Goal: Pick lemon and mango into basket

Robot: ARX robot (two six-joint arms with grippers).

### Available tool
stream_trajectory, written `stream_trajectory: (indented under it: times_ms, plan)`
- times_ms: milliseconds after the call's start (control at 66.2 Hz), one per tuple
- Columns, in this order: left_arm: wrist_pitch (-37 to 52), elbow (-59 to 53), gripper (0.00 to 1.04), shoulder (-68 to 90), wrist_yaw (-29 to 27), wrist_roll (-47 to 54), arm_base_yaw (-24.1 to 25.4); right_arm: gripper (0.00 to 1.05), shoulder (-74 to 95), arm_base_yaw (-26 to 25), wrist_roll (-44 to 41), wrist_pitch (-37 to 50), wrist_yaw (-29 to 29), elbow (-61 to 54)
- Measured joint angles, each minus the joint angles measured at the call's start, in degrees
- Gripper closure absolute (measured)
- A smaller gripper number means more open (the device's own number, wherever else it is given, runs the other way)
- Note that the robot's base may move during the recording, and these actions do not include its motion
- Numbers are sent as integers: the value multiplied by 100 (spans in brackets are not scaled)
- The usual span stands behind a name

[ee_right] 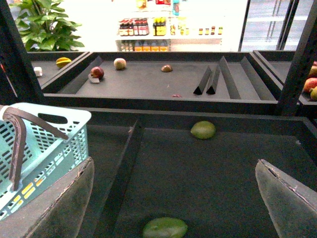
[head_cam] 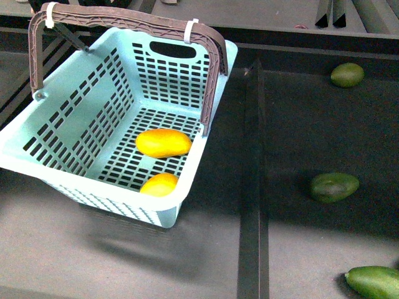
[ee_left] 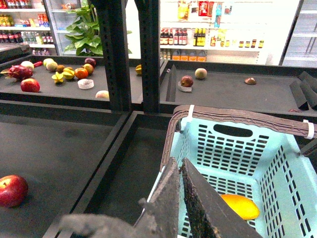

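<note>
The light teal basket (head_cam: 124,43) with its brown arched handle (head_cam: 124,17) hangs tilted above the dark shelf, with a shadow under it. Inside lie the yellow-orange mango (head_cam: 163,142) and, partly hidden by the near rim, the smaller yellow lemon (head_cam: 159,185). No gripper shows in the front view. In the left wrist view my left gripper (ee_left: 179,161) is shut on the rim of the basket (ee_left: 267,144), and the mango (ee_left: 239,206) shows beyond it. In the right wrist view my right gripper (ee_right: 174,162) is open and empty, beside the basket (ee_right: 49,148).
Green avocados lie on the right shelf section (head_cam: 347,75) (head_cam: 335,186) (head_cam: 374,280), two also in the right wrist view (ee_right: 203,130) (ee_right: 165,228). A raised divider (head_cam: 251,156) splits the shelf. A red apple (ee_left: 12,190) and dark upright posts (ee_left: 119,54) stand left of the basket.
</note>
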Motion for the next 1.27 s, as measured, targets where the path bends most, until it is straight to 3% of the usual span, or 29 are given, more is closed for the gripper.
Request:
stream_trajectory:
  times_ms: [317, 393, 846, 1269]
  plan:
    - [-603, 0, 101, -603, 0, 0, 0, 9, 0, 0, 0, 0, 2, 0]
    - [-1552, 2, 101, -1423, 0, 0, 2, 9, 2, 0, 0, 0, 2, 0]
    - [-1613, 2, 101, -1582, 0, 0, 0, 9, 0, 0, 0, 0, 0, 0]
    - [-1613, 2, 10, -1582, 0, 0, 0, 9, 0, 0, -2, 0, 0, 0]
